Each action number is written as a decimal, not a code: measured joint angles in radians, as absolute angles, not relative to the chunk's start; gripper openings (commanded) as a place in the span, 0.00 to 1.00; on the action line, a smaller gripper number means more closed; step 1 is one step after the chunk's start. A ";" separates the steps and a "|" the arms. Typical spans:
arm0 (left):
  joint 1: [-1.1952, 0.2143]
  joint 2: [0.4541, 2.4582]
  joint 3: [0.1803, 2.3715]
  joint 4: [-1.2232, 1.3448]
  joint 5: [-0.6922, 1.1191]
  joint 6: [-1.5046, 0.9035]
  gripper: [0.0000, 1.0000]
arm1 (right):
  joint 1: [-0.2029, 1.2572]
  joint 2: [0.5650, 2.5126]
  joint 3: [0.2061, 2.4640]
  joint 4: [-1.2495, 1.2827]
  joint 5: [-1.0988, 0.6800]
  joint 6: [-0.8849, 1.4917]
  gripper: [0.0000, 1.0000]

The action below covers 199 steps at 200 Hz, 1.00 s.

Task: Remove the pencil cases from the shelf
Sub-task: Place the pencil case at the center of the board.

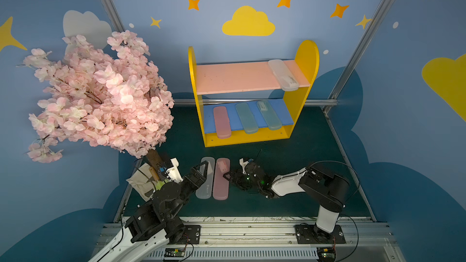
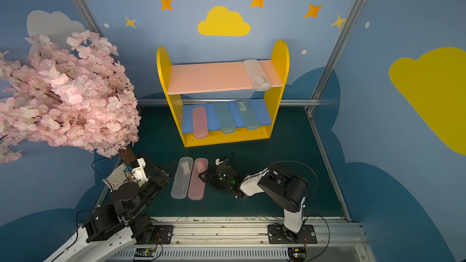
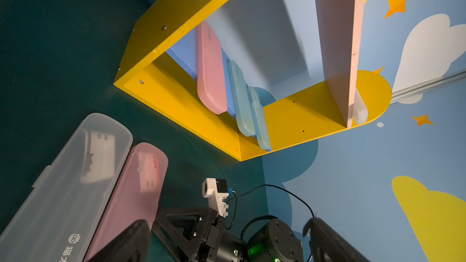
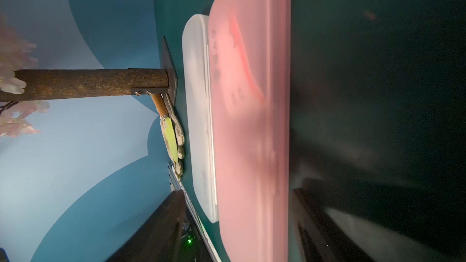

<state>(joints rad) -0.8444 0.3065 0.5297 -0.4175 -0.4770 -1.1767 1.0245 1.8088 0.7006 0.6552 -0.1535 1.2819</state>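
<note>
The shelf (image 1: 306, 71) holds four pencil cases: an upper frosted case (image 1: 283, 75) on the pink board, and a shelved pink case (image 1: 222, 122) and two teal cases (image 1: 246, 118) on the blue board. A second frosted case (image 1: 205, 180) and a second pink case (image 1: 221, 182) lie on the table (image 1: 290, 152), side by side. The left gripper (image 1: 203, 168) gapes wide and empty. The right gripper (image 1: 227, 175) has its jaws parted astride the second pink case (not clamped).

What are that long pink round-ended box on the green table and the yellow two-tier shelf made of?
Long pink round-ended box: likely frosted translucent plastic; a printed insert shows dimly through its matte lid. Yellow two-tier shelf: probably painted wood or fibreboard; flat, matte, thick-edged panels with screw heads; foam board can't be excluded.
</note>
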 measured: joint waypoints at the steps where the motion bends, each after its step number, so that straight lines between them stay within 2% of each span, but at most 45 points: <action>1: -0.845 0.309 0.530 -0.416 -0.476 -1.176 1.00 | 1.024 1.804 0.700 0.649 -0.154 1.281 0.74; 43: -0.845 0.516 0.644 -0.355 -0.410 -1.176 1.00 | 1.000 1.625 0.690 0.418 -0.131 1.210 0.84; 76: -0.845 0.686 0.781 -0.270 -0.351 -1.179 1.00 | 0.973 1.436 0.690 0.162 -0.058 1.148 0.98; 132: -0.845 0.989 1.002 -0.117 -0.248 -1.224 1.00 | 0.944 1.097 0.699 -0.247 0.159 1.006 0.99; 199: -0.845 1.314 1.257 0.025 -0.171 -1.344 1.00 | 0.904 0.675 0.609 -0.375 0.383 0.873 0.99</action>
